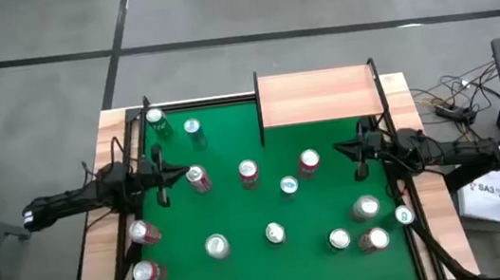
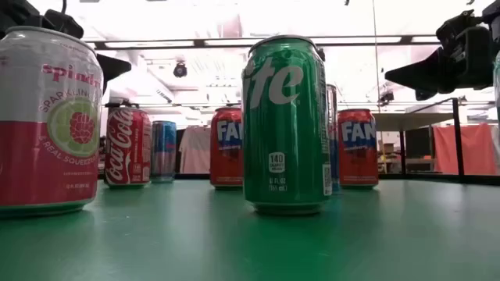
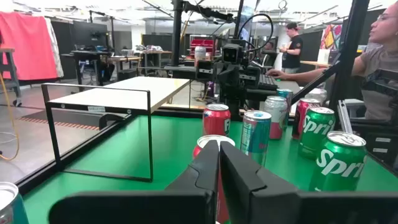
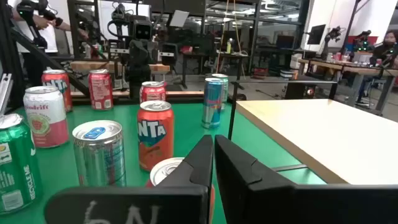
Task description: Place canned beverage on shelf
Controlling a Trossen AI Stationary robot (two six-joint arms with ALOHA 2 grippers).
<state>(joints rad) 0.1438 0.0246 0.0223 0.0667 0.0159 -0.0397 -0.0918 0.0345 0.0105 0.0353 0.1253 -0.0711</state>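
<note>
Nothing of the task is seen to be done yet. At the table's left edge the left gripper (image 1: 181, 175) is held closed and empty, just beside a red-topped can (image 1: 198, 178). A dozen or so cans are scattered over the green table (image 1: 230, 133). The shelf (image 1: 319, 94), at the table's far right corner, is bare. At the right edge the right gripper (image 1: 339, 151) is closed and empty too. Picking and placing are judged still to remain.

I count fourteen cans (image 1: 248, 172) on green tabletop (image 1: 239, 208), one wooden shelf (image 1: 319, 95) at upper right, my two grippers (image 1: 182, 175) over table.
</note>
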